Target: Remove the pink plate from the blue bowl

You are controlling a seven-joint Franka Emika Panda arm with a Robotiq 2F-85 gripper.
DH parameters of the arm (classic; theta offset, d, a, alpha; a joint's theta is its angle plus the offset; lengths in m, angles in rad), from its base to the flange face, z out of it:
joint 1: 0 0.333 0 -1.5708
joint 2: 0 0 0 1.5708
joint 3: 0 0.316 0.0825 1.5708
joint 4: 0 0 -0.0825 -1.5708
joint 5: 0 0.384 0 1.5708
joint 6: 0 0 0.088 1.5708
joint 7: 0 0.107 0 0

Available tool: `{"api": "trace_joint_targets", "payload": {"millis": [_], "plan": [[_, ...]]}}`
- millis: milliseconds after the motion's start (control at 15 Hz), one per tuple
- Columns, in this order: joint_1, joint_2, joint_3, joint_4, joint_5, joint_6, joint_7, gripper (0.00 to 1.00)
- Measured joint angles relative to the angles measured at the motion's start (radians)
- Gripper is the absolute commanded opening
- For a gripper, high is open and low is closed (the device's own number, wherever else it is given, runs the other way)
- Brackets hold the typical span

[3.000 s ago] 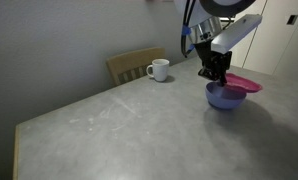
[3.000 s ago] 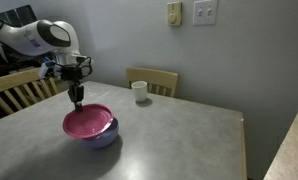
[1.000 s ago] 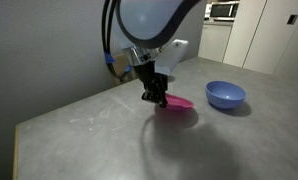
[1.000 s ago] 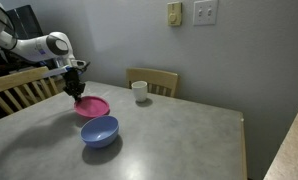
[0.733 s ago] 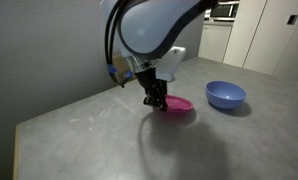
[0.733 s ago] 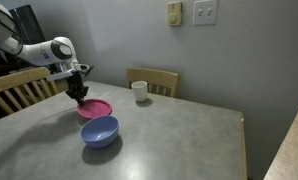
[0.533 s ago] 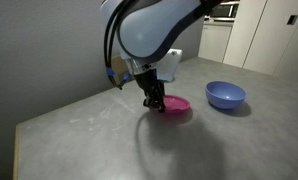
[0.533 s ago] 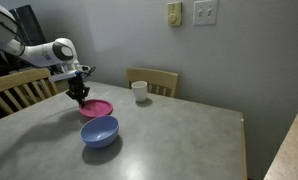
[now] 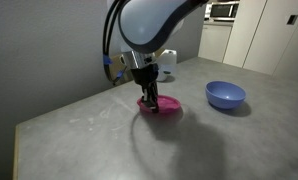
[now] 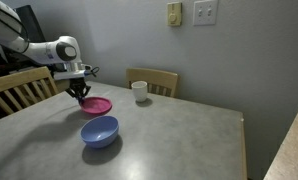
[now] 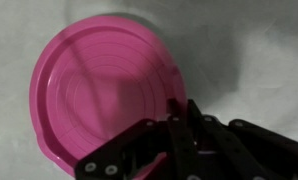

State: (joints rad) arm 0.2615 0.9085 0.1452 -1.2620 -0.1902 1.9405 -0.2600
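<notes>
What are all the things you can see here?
Pink plate: one, pink, held just over the table, apart from the bowl.
Blue bowl: one, blue, on the table, empty.
White mug: one, white, at the table's far edge.
Table: one, grey.
Wooden chairs: two, light brown, beside the table.
Wall switches: two plates, cream, on the wall.
Robot arm: one, white, above the plate.
Tool: one, black, gripping the plate's rim.
</notes>
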Motion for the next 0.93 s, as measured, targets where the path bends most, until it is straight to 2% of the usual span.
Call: {"api": "trace_joint_targets", "payload": {"millis": [133, 200, 267, 333, 867, 933], "plan": [[-0.019, 0.003, 0.014, 0.001, 0.027, 0.0, -0.047, 0.05], [-0.027, 0.006, 0.018, 0.002, 0.038, -0.001, -0.064, 0.29], [-0.033, 0.01, 0.023, 0.004, 0.046, -0.001, -0.078, 0.38], [-0.038, 0.016, 0.026, 0.008, 0.054, -0.002, -0.089, 0.43], [-0.046, 0.032, 0.032, 0.027, 0.073, -0.004, -0.116, 1.0], [-0.046, 0.031, 0.032, 0.03, 0.073, -0.006, -0.116, 1.0]]}}
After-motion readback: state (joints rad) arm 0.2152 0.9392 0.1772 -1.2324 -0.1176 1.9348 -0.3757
